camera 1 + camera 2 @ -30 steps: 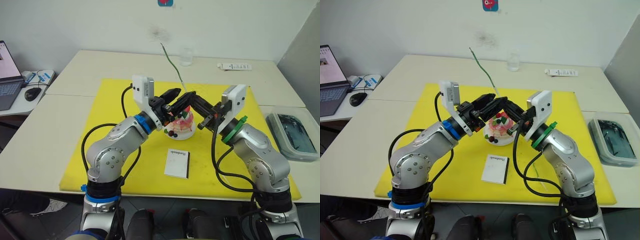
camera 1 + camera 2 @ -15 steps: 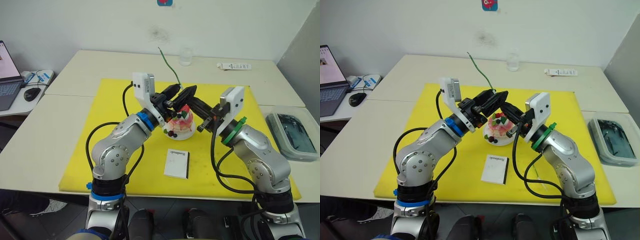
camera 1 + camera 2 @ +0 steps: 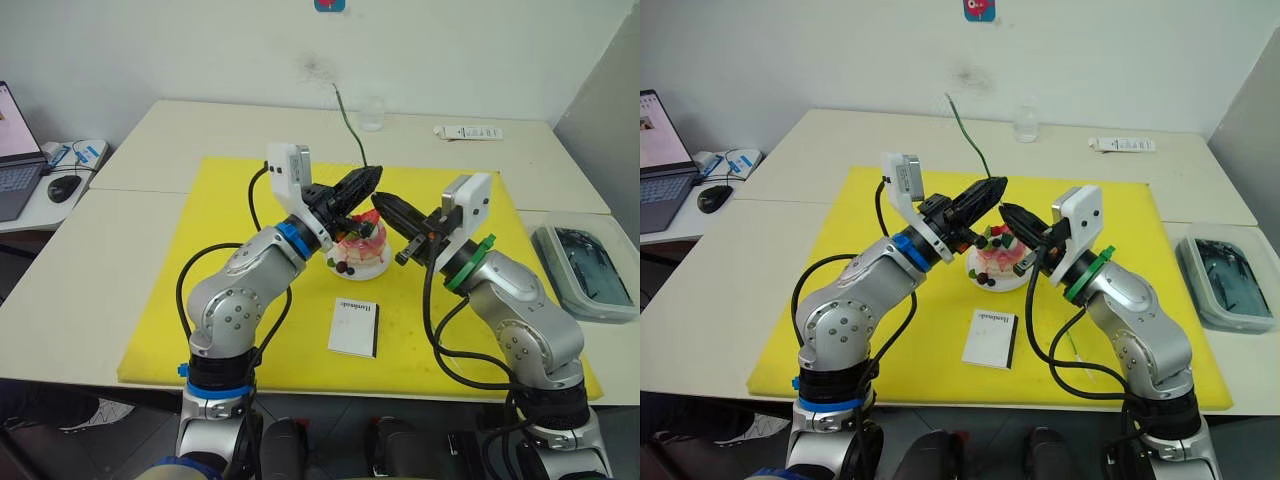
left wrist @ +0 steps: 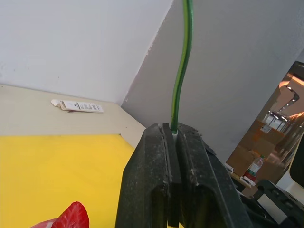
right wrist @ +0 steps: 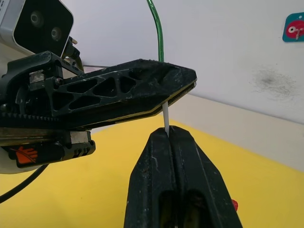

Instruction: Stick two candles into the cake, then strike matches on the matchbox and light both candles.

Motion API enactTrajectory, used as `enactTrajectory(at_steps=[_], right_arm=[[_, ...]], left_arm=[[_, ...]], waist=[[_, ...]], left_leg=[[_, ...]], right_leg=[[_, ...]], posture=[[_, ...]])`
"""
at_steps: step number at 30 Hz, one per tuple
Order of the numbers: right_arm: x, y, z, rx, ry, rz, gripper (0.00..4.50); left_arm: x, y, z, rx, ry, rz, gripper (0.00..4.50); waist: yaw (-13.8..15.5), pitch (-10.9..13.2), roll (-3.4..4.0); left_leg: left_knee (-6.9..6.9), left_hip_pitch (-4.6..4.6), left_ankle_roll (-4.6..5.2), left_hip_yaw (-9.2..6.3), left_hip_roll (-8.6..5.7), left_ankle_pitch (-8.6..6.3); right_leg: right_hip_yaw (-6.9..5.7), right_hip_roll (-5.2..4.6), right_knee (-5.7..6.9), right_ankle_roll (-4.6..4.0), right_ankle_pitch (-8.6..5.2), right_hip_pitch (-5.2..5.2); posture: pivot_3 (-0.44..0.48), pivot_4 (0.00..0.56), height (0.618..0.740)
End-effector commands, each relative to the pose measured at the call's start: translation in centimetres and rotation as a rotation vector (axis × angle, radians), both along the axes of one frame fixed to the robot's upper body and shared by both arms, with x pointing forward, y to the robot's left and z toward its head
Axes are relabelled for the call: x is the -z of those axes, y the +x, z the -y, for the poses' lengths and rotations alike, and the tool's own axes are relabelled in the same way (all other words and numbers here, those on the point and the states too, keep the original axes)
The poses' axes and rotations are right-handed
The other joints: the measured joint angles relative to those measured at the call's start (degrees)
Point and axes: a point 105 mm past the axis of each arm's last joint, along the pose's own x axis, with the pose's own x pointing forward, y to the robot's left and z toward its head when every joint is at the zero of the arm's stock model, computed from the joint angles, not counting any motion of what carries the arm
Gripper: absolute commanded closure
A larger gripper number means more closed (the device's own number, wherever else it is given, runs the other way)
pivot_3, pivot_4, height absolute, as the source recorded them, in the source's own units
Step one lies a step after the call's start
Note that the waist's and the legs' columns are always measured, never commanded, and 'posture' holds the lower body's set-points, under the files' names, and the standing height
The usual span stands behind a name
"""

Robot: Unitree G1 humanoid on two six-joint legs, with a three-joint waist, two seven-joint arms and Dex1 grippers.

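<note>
A thin green candle rises up and back from above the cake, a pink round one with a strawberry on a white plate. My left gripper is shut on the candle's lower part; in the left wrist view the green stem stands out of the closed fingertips. Just below it, my right gripper is shut on the candle's pale end. Both grippers meet over the cake's top. The white matchbox lies flat on the mat in front of the cake.
A yellow mat covers the table's middle. At the far left are a laptop and a mouse. A clear glass and a white strip sit at the back. A grey tray lies at the right.
My left gripper has closed on the candle above the right gripper's hold. The candle's free end has swung to the right and stands more upright.
</note>
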Motion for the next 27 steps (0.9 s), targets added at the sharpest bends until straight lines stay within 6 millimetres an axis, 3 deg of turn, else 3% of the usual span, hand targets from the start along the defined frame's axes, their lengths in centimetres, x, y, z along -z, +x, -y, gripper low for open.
enactTrajectory(at_steps=[1, 2, 5, 8, 12, 14, 16, 19, 27], right_arm=[[-1.2, -0.7, 0.1, -0.003, 0.010, 0.049, 4.50], [-1.2, -0.7, 0.1, -0.004, 0.012, 0.048, 4.50], [-1.2, -0.8, -0.2, -0.021, 0.002, 0.049, 3.88], [-1.1, -0.7, -0.3, -0.016, -0.030, 0.045, 2.85], [-0.2, -0.1, -0.3, 0.016, -0.119, 0.035, 1.42], [1.2, 0.2, -0.7, 0.003, -0.249, -0.026, 0.74], [2.1, 0.2, -1.0, -0.016, -0.331, -0.067, 0.74], [1.9, 0.1, -1.8, -0.049, -0.325, -0.086, 0.74], [1.5, 0.2, -2.2, -0.024, -0.363, -0.090, 0.74]], left_arm=[[-1.2, -0.4, 0.2, 0.015, -0.022, 0.046, 4.46], [-1.2, -0.4, 0.2, 0.016, -0.019, 0.044, 4.46], [-1.1, -0.2, -0.2, 0.005, 0.004, 0.044, 4.50], [-1.5, 0.3, -1.3, -0.014, 0.024, 0.055, 4.50], [-2.3, 1.6, -4.6, -0.040, 0.139, 0.101, 4.50], [-2.0, 2.4, -6.4, -0.051, 0.209, 0.104, 4.50], [-1.5, 2.9, -7.7, -0.056, 0.265, 0.103, 4.50], [-0.1, 3.5, -8.4, -0.049, 0.298, 0.081, 4.50], [3.1, 4.3, -6.9, 0.003, 0.223, 0.006, 4.50]], waist=[[0.0, 0.0, 0.00], [0.0, 0.0, 0.00], [0.0, 0.0, 0.00], [0.0, 0.0, 0.00], [-0.2, 0.0, 0.01], [-0.3, 0.0, 0.02], [-0.3, 0.0, 0.03], [-0.2, 0.0, 0.03], [0.1, 0.0, 0.02]], left_leg=[[0.00, 0.00, 0.00, 0.00, 0.00, 0.00], [-0.01, 0.00, 0.00, 0.00, 0.00, 0.00], [-0.01, -0.01, 0.00, 0.00, 0.00, 0.00], [-0.02, -0.01, 0.00, 0.00, 0.01, 0.00], [-0.04, 0.00, 0.00, 0.00, 0.05, 0.00], [-0.07, 0.00, 0.00, 0.01, 0.07, 0.00], [-0.11, -0.04, 0.00, 0.07, 0.08, 0.00], [-0.15, -0.19, -0.01, 0.07, 0.11, 0.00], [-0.03, -0.74, -0.01, -0.01, 0.06, 0.00]], right_leg=[[0.00, 0.00, 0.00, 0.00, 0.00, 0.00], [0.00, 0.00, 0.00, 0.00, 0.00, 0.00], [-0.01, 0.00, -0.01, -0.01, 0.00, 0.00], [-0.01, 0.01, -0.01, -0.01, -0.01, -0.02], [-0.02, 0.07, 0.02, -0.05, -0.03, -0.07], [-0.04, 0.09, 0.04, -0.09, -0.05, -0.11], [-0.06, 0.08, 0.03, -0.13, -0.07, -0.19], [-0.05, 0.07, 0.02, -0.17, -0.09, -0.33], [-0.16, -0.01, -0.04, -0.23, -0.02, -0.68]], posture=[[0.000, 0.150, 0.740], [0.000, 0.150, 0.740], [0.000, 0.150, 0.740], [0.000, 0.150, 0.740], [0.000, 0.150, 0.740], [0.000, 0.150, 0.740], [0.000, 0.150, 0.740], [0.000, 0.150, 0.740], [0.000, 0.150, 0.740]])
